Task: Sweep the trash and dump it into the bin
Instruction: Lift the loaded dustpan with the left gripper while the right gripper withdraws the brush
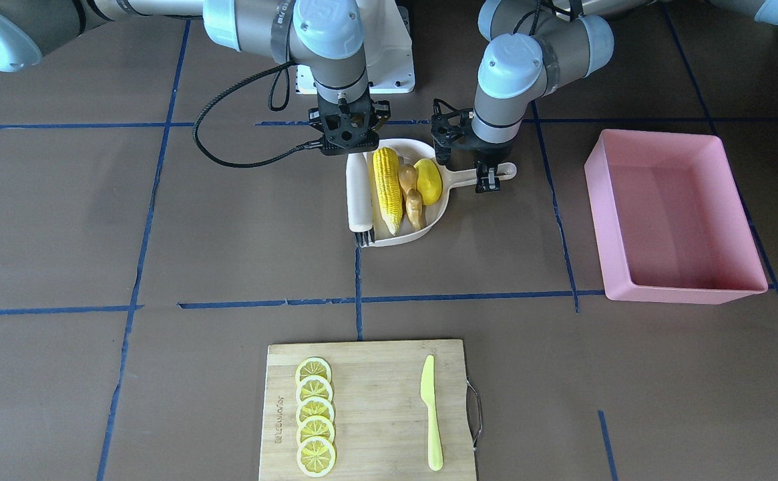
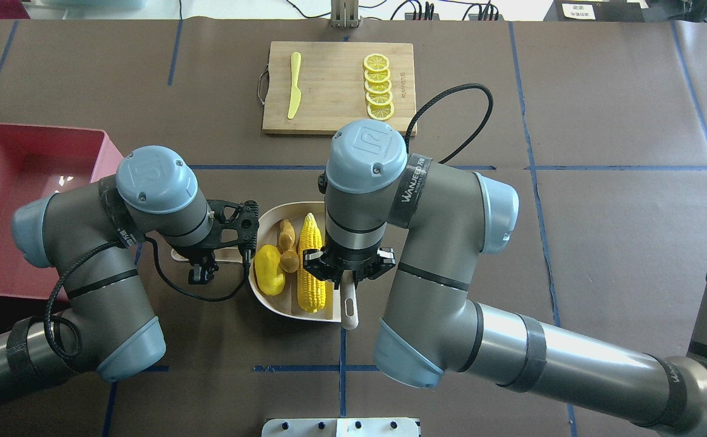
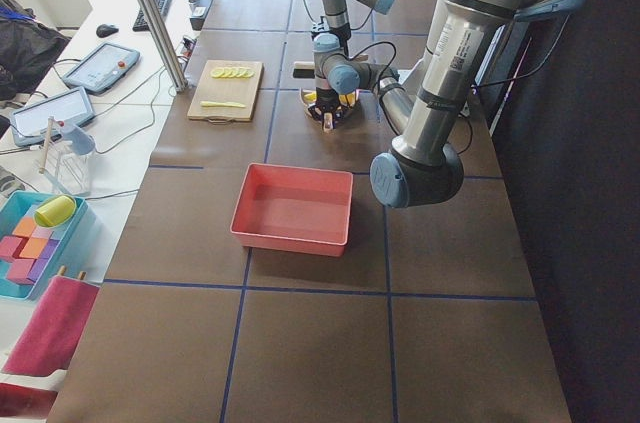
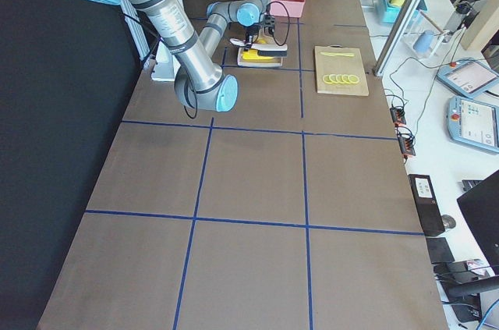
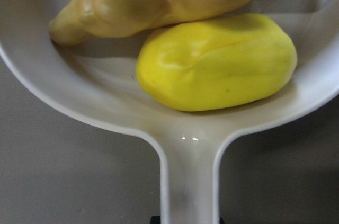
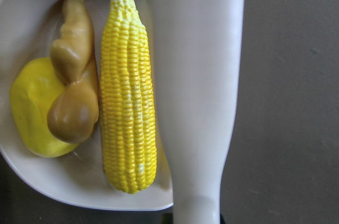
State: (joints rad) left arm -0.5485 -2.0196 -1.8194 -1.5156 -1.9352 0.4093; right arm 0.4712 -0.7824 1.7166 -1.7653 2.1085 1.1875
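A beige dustpan (image 1: 397, 242) lies mid-table and holds the corn cob (image 1: 387, 190), the knobbly ginger root (image 1: 413, 197) and the yellow potato-like lump (image 1: 429, 180). My left gripper (image 1: 489, 182) is shut on the dustpan's handle (image 5: 188, 181). My right gripper (image 2: 346, 280) is shut on a beige brush (image 1: 358, 194), which lies along the corn at the pan's open edge. The wrist views show the corn (image 6: 128, 91), ginger (image 6: 74, 91) and lump (image 5: 217, 65) close up. The pink bin (image 1: 682, 290) stands empty on my left, apart from the pan.
A wooden cutting board (image 1: 375, 401) sits at the table's far side with several lemon slices (image 1: 315, 414) and a yellow-green plastic knife (image 1: 431, 414). Blue tape lines cross the brown table. The bin also shows in the overhead view (image 2: 110, 158).
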